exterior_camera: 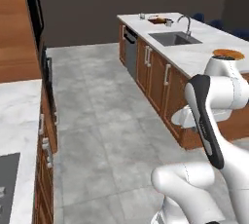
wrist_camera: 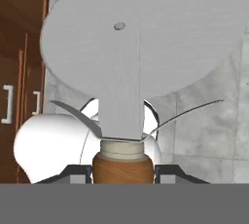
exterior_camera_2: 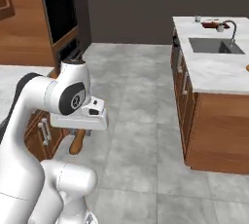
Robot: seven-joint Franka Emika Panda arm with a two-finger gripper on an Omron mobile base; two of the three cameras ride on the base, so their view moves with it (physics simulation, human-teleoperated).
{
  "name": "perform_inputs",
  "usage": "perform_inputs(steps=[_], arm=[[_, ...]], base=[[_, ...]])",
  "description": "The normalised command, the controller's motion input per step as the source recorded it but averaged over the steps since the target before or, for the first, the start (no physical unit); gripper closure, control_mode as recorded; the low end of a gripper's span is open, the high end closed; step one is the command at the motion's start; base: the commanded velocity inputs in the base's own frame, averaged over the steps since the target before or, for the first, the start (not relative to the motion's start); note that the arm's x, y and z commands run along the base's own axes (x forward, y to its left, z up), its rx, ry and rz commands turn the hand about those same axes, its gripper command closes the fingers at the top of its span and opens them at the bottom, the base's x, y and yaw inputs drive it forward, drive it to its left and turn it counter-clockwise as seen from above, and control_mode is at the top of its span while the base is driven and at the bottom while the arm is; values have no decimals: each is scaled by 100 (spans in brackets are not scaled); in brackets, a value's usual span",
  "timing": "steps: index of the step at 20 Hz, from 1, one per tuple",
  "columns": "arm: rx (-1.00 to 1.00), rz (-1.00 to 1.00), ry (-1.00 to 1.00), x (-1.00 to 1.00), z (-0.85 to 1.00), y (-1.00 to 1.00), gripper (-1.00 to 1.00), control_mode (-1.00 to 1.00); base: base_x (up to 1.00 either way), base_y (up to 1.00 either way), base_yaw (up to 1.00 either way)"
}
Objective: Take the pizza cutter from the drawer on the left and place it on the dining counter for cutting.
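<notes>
Above grey floor, tool [wrist_camera: 123, 172] clamped on pizza cutter [wrist_camera: 141, 43] handle.

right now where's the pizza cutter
The pizza cutter is held in the gripper, its wheel close before the hand camera; in the right base view its wooden handle hangs under the hand, over the floor.

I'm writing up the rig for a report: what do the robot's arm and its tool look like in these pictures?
The arm is built of rounded, glossy white shells with black bands and caps at the joints. In the right base view one round dark joint cap bears a small pale marking. A boxy white hand sits at its end. The tool has two small dark finger tips. No loose cables show.
</notes>
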Motion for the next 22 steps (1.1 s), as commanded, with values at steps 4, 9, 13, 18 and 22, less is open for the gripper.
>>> perform_inputs(steps=[4, 9, 13, 18, 22], arm=[[0, 0, 0, 0, 0, 0, 100, 100], [0, 0, 0, 0, 0, 0, 100, 100], [0, 0, 0, 0, 0, 0, 100, 100], [0, 0, 0, 0, 0, 0, 100, 100], [0, 0, 0, 0, 0, 0, 100, 100]], base=[[36, 13, -80], [98, 16, -45], [100, -7, -9], [98, -68, 10], [92, -100, 30]])
